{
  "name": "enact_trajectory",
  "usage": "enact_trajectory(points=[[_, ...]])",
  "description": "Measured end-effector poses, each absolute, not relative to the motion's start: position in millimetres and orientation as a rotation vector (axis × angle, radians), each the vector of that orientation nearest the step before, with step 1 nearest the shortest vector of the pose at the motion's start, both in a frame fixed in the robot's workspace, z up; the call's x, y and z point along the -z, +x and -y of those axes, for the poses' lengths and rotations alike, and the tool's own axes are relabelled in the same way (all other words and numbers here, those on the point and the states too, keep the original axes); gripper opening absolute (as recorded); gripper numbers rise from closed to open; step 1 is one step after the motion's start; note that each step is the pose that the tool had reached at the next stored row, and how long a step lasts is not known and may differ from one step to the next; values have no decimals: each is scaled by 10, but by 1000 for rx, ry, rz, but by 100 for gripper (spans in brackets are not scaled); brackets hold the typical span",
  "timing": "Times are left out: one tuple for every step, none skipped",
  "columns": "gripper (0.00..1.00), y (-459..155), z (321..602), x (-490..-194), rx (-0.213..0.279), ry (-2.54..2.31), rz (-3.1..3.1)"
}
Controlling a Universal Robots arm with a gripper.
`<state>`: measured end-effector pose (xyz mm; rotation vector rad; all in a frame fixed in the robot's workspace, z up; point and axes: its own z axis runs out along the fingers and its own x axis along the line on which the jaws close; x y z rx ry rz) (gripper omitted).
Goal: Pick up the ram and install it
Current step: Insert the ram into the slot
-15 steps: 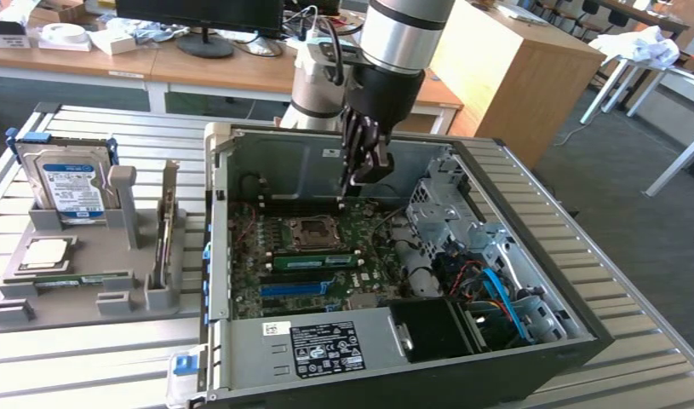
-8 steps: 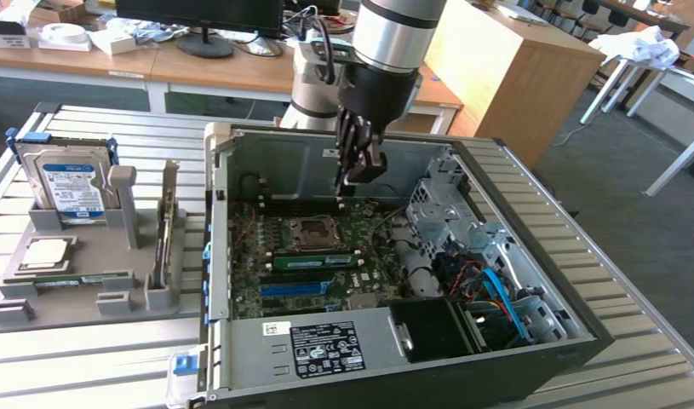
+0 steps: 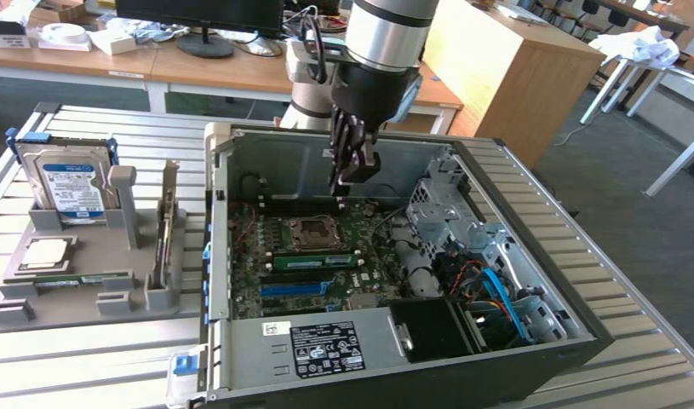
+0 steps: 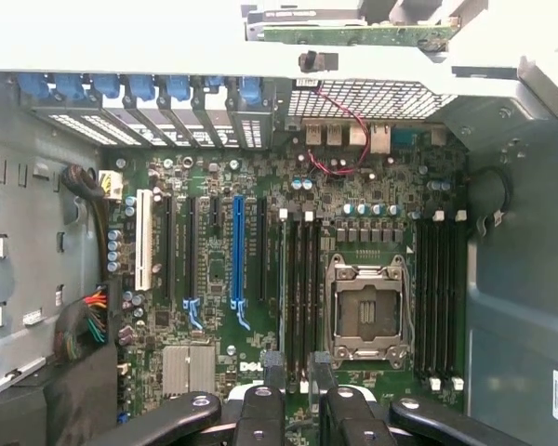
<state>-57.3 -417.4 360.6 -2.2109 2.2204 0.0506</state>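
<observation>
The hand (image 3: 344, 189) hovers inside the open computer case (image 3: 324, 153), above the motherboard (image 4: 214, 186) near the CPU socket (image 4: 367, 311), its fingers (image 4: 260, 409) spread and holding nothing. The ram (image 3: 68, 279) stands on edge in the grey holder (image 3: 51, 311) on the desk (image 3: 97, 366), well apart at the exterior view's left, so the pick-up looks not yet done. Grasping it calls for fingers squared across its thin board

Silver cylindrical arm (image 3: 383, 34) is seen with black wrist housing; black cables (image 3: 313, 51) are looped alongside; black end effector (image 4: 298, 418) is fitted with silver screws (image 4: 201, 401).
</observation>
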Motion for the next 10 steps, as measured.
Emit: enact_trajectory(points=[[25, -573, 4174, -3605, -51, -2211, -2220], [25, -573, 4174, -3605, -51, -2211, -2220], [25, -573, 4174, -3606, -51, -2211, -2220], [25, -573, 4174, -3606, -51, -2211, -2220], [25, -573, 4174, -3606, -51, -2211, -2220], [25, -573, 4174, -3607, -51, -2211, -2220], [25, -574, 4175, -3612, -50, -2211, -2220], [25, -574, 4175, -3616, -51, -2211, -2220], [25, -574, 4174, -3621, -51, -2211, -2220], [25, -573, 4174, -3630, -51, -2211, -2220]])
